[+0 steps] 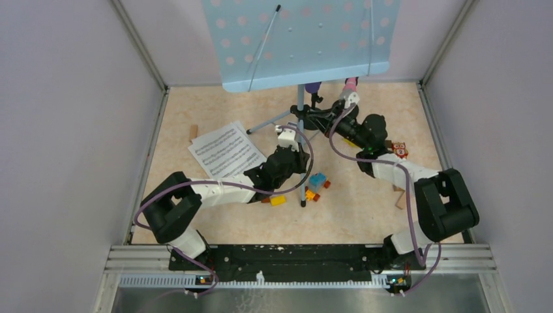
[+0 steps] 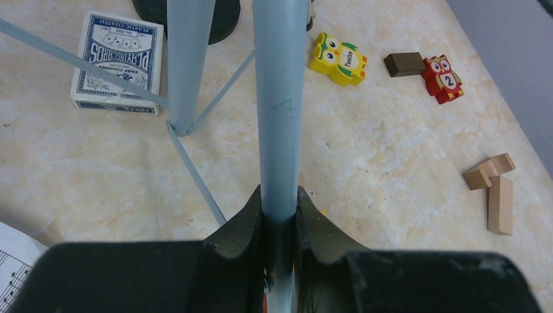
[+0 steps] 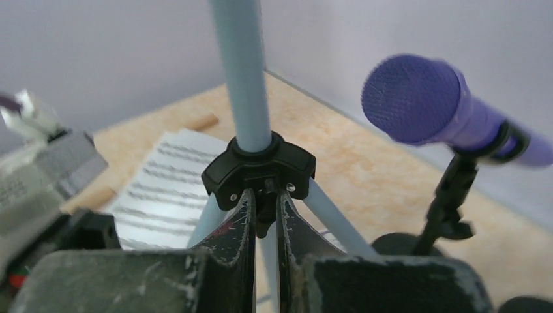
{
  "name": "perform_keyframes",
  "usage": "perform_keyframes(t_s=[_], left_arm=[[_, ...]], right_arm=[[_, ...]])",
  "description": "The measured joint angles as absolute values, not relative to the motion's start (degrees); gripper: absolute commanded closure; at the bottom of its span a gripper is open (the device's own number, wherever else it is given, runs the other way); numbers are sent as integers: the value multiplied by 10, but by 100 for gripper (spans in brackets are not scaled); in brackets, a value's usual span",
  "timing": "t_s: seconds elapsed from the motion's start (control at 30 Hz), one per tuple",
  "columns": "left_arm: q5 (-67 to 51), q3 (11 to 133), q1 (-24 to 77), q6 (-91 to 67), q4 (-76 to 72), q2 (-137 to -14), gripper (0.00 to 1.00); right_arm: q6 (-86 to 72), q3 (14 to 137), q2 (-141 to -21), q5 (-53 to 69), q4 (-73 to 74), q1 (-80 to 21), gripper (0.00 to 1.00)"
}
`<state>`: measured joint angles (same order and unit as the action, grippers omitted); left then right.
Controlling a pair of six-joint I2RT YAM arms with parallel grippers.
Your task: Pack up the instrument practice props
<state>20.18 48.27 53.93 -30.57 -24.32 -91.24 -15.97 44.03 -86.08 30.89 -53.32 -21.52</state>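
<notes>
above bricks (image 1: 317, 181), left tool (image 2: 280, 199), right tool (image 3: 264, 199) tight on stand (image 2: 280, 98)

Pale blue music desk (image 1: 293, 65) dotted with pinkish holes; purple microphone (image 3: 417, 98); blue-and-white patterned card box (image 2: 119, 62); yellow owl block (image 2: 338, 59); red owl block (image 2: 445, 78)

Smooth pale-blue pole (image 2: 280, 98), probably painted metal; glossy black plastic collar (image 3: 259, 166); matt marbled tabletop (image 2: 391, 163); bare wooden blocks (image 2: 499, 203).
</notes>
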Motion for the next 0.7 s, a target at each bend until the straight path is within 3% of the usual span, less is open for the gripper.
perform_keyframes(t_s=[0.33,0.47,0.7], left_arm=[[193,483,540,-305,-233,-908,100],[192,482,539,-308,-231,-907,100],[190,481,539,-310,-232,-906,100]], right_arm=[[373,474,-805,365,-338,-239,100],[587,493,-782,284,-231,-282,100],[799,483,-767,161,-192,-334,100]])
